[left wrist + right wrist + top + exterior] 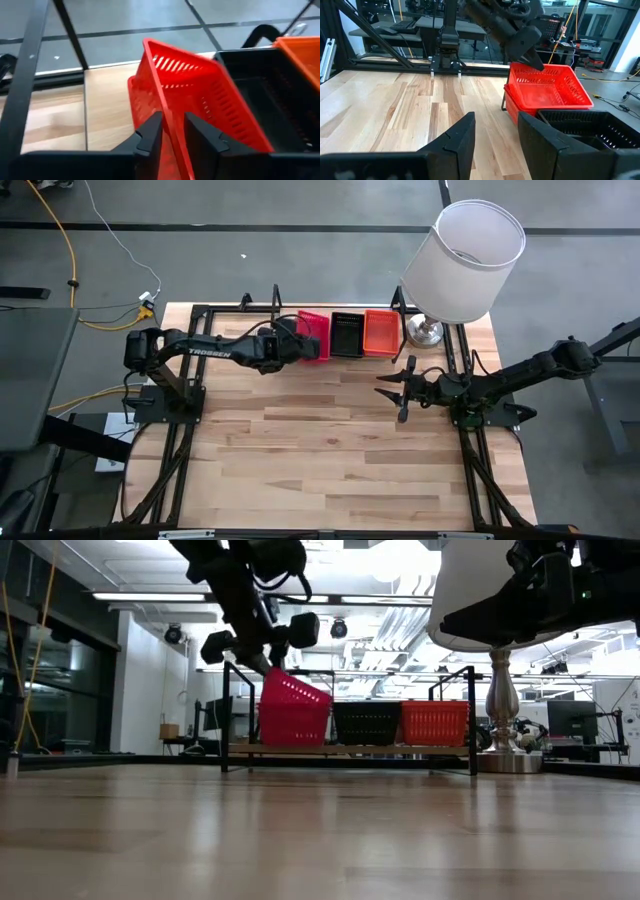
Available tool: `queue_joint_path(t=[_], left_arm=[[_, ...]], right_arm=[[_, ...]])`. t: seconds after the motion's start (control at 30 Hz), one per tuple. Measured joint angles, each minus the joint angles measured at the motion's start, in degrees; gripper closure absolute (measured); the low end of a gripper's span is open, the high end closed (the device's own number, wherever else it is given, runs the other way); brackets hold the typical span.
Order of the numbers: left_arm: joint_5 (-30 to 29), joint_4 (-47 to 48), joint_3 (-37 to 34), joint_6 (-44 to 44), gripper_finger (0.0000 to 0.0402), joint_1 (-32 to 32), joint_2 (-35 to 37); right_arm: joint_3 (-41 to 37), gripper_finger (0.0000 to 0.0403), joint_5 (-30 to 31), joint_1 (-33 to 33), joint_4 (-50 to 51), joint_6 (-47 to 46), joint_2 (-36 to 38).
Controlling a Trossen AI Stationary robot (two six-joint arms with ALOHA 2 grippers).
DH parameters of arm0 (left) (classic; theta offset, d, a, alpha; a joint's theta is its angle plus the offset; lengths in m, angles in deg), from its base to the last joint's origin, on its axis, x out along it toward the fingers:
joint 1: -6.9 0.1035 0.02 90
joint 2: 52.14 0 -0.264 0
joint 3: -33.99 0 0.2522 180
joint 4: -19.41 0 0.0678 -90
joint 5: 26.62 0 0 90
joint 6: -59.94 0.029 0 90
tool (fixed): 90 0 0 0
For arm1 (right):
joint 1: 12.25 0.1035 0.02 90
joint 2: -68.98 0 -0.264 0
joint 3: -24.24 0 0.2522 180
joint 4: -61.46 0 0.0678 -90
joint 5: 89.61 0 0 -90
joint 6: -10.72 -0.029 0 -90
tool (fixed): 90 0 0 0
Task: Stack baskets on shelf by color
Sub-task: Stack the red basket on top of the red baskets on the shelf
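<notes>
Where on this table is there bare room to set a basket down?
The wood between both arms, in front of the shelf, is bare. The shelf is crowded: red baskets, black basket, orange basket, lamp beside them.

The red baskets (547, 92) look like glossy slotted plastic, the black basket (590, 127) matt mesh plastic. The table (340, 440) is smooth, satin-finished pale wood planks. The lamp base (500, 725) is shiny metal.

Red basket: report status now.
Left gripper straddling tilted red basket rim, over a second red one on the shelf. Right gripper open, waiting mid-table.
</notes>
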Motion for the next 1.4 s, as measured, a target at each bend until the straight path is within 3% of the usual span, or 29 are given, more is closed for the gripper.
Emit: queue_joint_path(t=[0.4,0.83,0.97,1.13,1.4], left_arm=[[1.4,-2.3,0.0,5.0,0.0246,0.2,0.6],[-3.8,-2.2,0.2,9.6,0.0237,0.7,2.5],[-5.0,-3.2,0.2,10.6,0.0271,0.7,1.7],[-5.9,-4.3,0.1,12.1,0.0382,0.7,0.6],[-6.9,-4.1,0.1,12.1,0.0399,0.8,-1.7]], right_arm=[[0.0,0.0268,0.0,0.0,0.0,0.0,0.0],[0.0,0.0268,0.0,0.0,0.0,-0.1,0.0],[0.0,0.0268,0.0,0.0,0.0,-0.1,0.0],[0.0,0.0268,0.2,0.0,0.1,-0.4,0.0],[0.0,0.0268,0.2,0.0,0.2,-0.4,0.0]])
